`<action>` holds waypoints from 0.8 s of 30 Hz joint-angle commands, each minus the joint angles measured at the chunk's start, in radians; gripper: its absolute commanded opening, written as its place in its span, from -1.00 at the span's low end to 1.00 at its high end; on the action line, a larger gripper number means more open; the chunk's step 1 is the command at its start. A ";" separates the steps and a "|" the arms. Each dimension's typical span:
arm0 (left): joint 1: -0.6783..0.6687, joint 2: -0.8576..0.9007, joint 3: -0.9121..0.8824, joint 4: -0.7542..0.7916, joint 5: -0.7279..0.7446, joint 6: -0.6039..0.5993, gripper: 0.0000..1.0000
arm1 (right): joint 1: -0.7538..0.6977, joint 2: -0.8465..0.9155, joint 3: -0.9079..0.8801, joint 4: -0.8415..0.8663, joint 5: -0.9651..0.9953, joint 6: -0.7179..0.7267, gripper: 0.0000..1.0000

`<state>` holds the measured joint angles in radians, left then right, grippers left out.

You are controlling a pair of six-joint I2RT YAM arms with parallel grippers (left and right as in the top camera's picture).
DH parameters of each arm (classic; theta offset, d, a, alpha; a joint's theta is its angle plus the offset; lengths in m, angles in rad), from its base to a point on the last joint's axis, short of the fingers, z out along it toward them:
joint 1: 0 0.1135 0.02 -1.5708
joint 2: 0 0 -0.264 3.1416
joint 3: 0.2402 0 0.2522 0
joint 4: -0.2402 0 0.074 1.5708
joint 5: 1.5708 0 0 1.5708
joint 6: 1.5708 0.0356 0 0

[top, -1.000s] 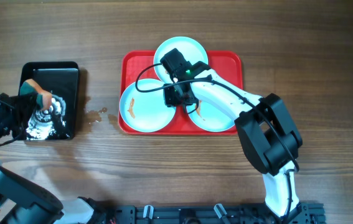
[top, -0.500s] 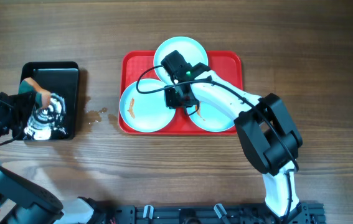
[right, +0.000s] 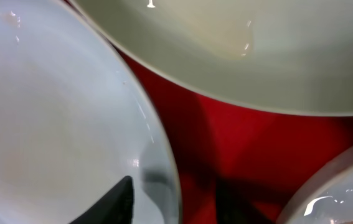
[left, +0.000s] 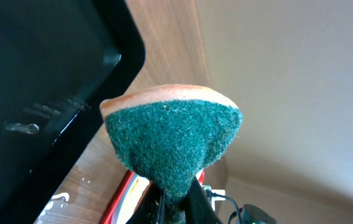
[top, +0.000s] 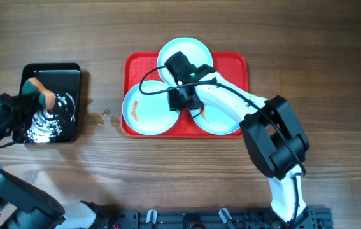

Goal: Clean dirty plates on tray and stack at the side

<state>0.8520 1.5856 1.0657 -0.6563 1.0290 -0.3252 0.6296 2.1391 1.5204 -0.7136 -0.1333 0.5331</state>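
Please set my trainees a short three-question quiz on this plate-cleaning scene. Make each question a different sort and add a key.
1. Multiple choice: what does the left gripper hold? A) a sponge B) a fork C) a cup
2. True or false: the three plates on the red tray are stacked in one pile.
3. Fill in: the water lies in the ___ tray.

Key:
1. A
2. False; they lie spread over the red tray.
3. black, meaning the black tray on the left.
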 commanded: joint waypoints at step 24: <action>-0.047 -0.015 -0.002 -0.035 -0.069 -0.021 -0.92 | 0.002 0.016 -0.011 0.002 -0.001 0.072 0.72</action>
<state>0.8219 1.5856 1.0641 -0.6704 1.0092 -0.3428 0.6365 2.1345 1.5284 -0.6968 -0.1562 0.6022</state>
